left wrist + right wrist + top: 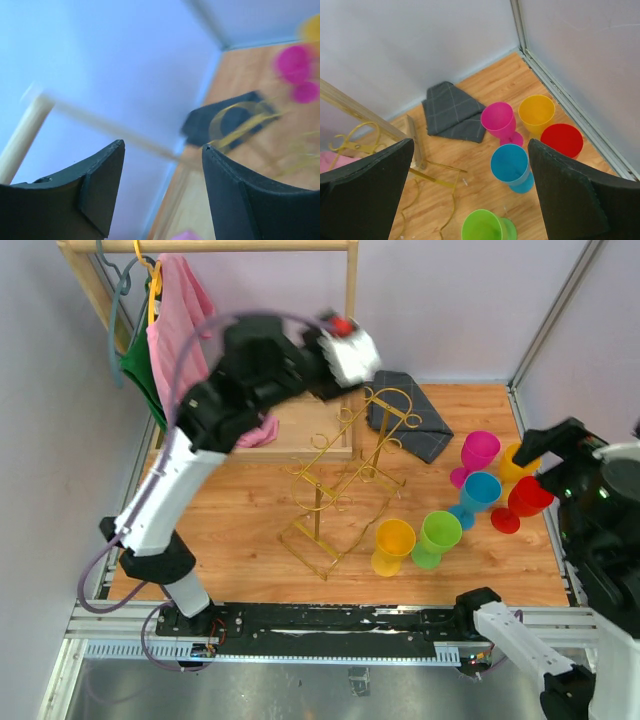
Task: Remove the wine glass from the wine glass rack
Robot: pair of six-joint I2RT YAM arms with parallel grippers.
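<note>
The gold-yellow wire wine glass rack (345, 475) stands on the middle of the wooden table (250, 530), its square base nearer and its curled scroll hooks farther off. No glass can be seen hanging on any hook. The wine glasses, all coloured plastic goblets, stand on the table to the right of the rack: a yellow goblet (393, 540) and a green goblet (440, 532) nearest it, then a blue goblet (480, 490), a magenta goblet (479, 450), an orange goblet (512, 462) and a red goblet (527, 498) out towards the right wall.

The left gripper (162, 150) hangs high over the far end of the rack, just in front of the wooden clothes rack (350, 280). Its fingers are spread and nothing sits between them. In its own blurred view a gold curl and the folded grey cloth (410, 425) show past the pads. The right gripper (470, 145) hovers at the right edge above the cluster of goblets, fingers spread as wide as they go and likewise empty.

Judged from this layout, the lifting-off looks finished – the step in hand seems to be the left arm standing clear of the rack. The next move calls for drawing that arm back to the near side without brushing the scroll hooks or the wooden rail. If a glass is still hooked somewhere, the pictures do not show it.
</note>
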